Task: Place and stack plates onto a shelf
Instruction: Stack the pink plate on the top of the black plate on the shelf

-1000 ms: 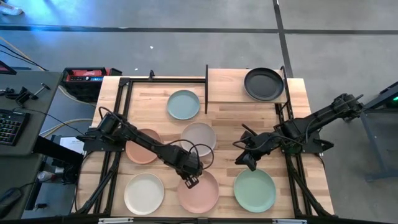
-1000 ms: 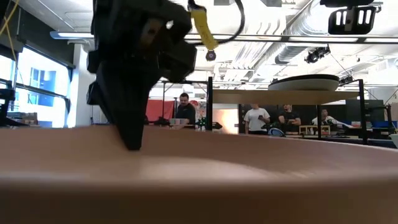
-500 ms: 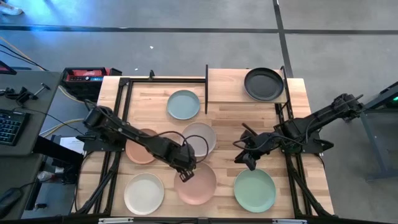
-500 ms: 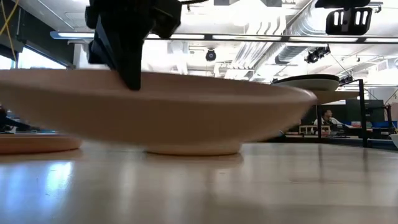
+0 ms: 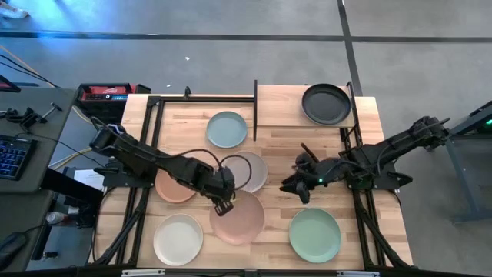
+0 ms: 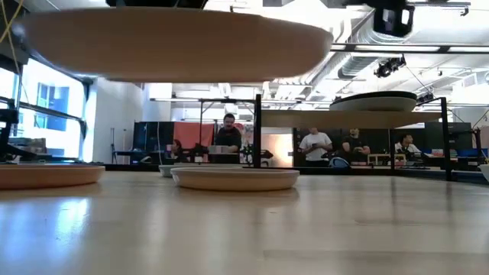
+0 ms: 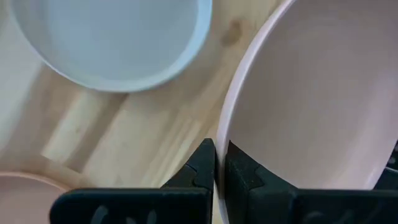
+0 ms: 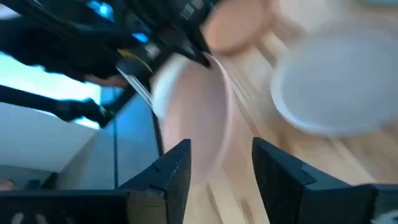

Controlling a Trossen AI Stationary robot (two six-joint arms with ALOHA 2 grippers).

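Pink plate: clamped at its rim in left gripper jaws, lifted clear of table. Shelf far beyond, nearer right gripper, jaws apart, facing plate.

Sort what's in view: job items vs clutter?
Job:
- pink plate, off the table, rim pinched in left gripper
- shelf with black plate on it
- light blue, beige-grey, terracotta, cream, mint plates on the table
- right gripper, open, empty

Clutter:
- keyboard
- red box

Overhead cam looks down, low cam level; both share pink plate.
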